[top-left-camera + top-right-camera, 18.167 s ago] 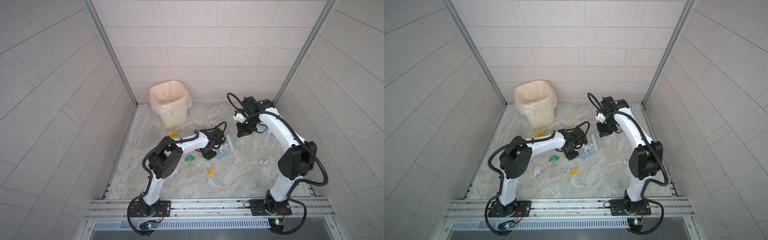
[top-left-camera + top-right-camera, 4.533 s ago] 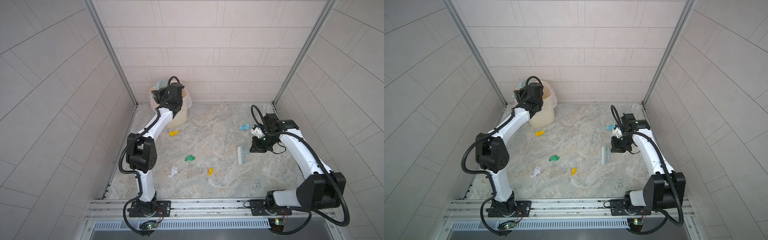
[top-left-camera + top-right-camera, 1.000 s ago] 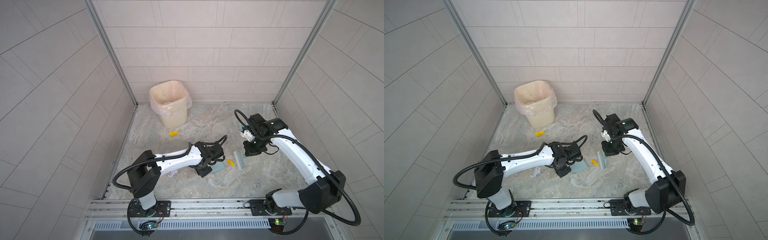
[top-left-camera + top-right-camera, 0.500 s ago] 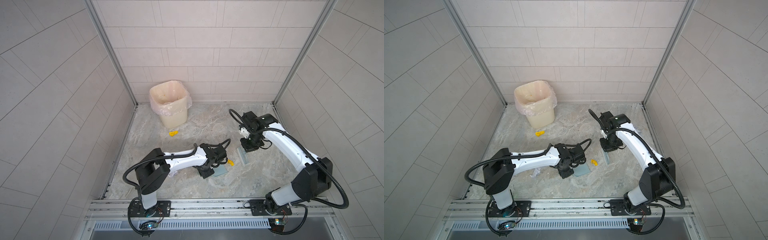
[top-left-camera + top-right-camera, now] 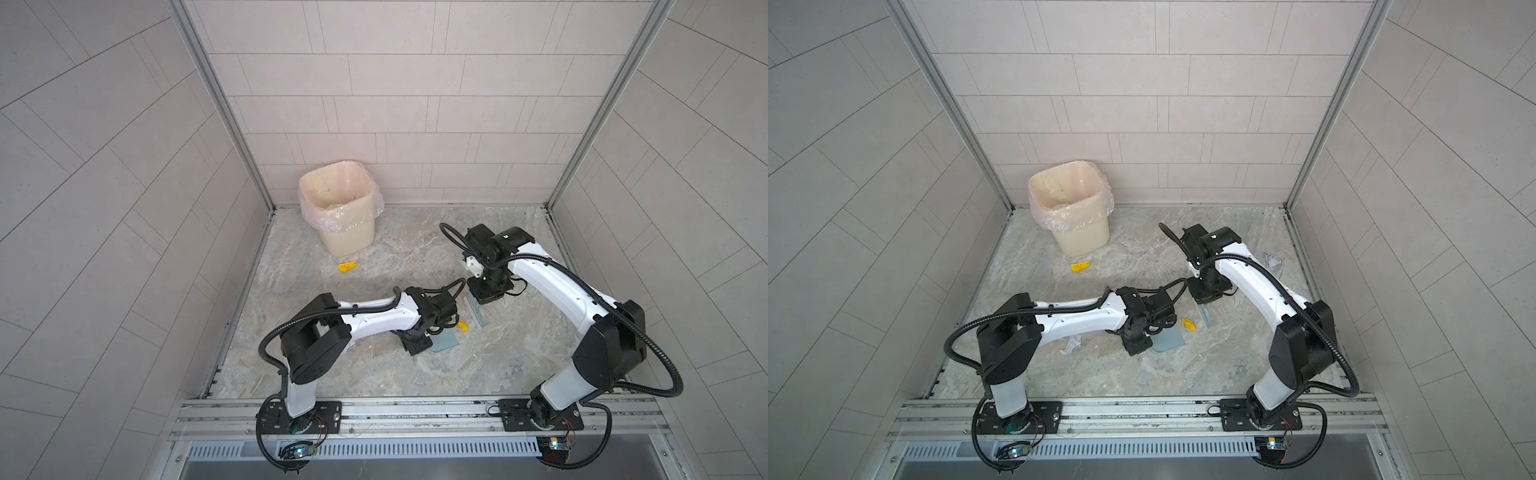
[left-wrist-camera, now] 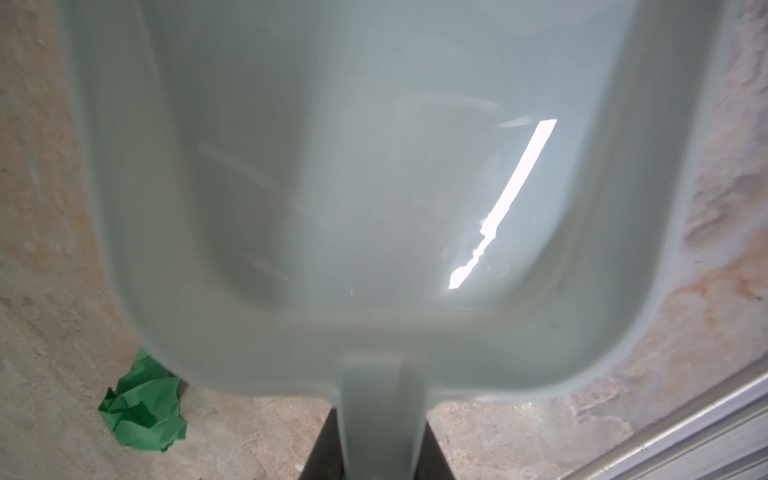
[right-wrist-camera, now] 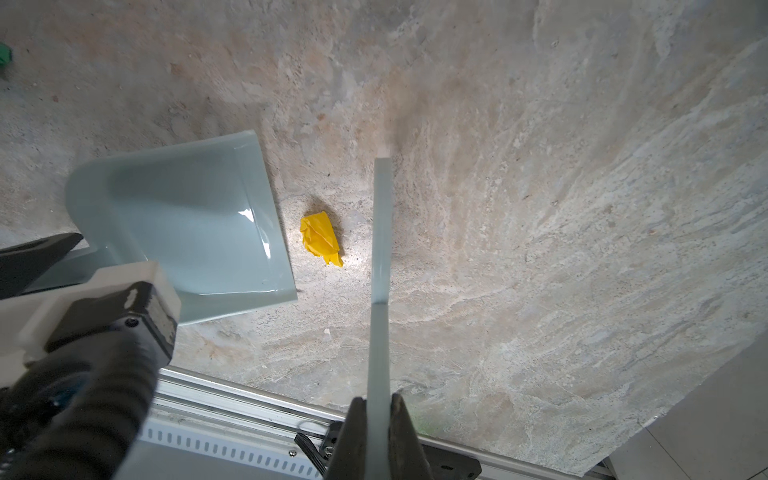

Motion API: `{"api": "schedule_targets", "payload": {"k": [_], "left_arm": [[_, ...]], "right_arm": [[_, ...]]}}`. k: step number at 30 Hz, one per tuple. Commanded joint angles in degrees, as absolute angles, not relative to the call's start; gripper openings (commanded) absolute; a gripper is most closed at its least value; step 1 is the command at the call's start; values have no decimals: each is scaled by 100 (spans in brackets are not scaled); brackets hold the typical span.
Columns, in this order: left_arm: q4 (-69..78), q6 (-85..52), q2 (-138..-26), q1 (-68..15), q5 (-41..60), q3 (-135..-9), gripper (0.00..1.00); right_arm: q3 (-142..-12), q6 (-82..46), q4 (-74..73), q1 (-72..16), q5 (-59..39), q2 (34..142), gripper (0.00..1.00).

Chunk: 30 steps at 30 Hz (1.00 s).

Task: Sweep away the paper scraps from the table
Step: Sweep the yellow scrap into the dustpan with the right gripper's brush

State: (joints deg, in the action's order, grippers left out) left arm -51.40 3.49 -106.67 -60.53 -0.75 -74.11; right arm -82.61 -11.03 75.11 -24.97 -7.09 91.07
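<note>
Left gripper (image 5: 420, 344) is holding dustpan (image 7: 187, 224) lip-down beside yellow scrap (image 7: 320, 243); right gripper (image 7: 378, 415) is pinching brush (image 7: 380, 232) opposite, to sweep it in.

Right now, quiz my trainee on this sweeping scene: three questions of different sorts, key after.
1. True or false: the yellow scrap lies inside the dustpan.
2. The right pincer is shut on: A) the brush B) a sponge C) a cup.
3. Fill in: the left pincer grips the dustpan by its ____.
Key: 1 false, it lies on the table between dustpan and brush; 2 A; 3 handle.
</note>
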Motion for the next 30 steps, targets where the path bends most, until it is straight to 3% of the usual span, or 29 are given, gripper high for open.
{"api": "schedule_targets", "payload": {"k": [1,17,30], "left_arm": [[-5151,441,-10810,-6060,-126,-7601,0],[-5153,518,-10990,-5891,175,-7671,0],[-5186,536,-11135,-5846,171,-7744,0]], "right_arm": [[-8266,-1200,7568,-2575,-692,9141,0],[-8134,-1283,7463,-2696,-961,9180,0],[-8060,-1642,7044,-3054,-2146,8947,0]]}}
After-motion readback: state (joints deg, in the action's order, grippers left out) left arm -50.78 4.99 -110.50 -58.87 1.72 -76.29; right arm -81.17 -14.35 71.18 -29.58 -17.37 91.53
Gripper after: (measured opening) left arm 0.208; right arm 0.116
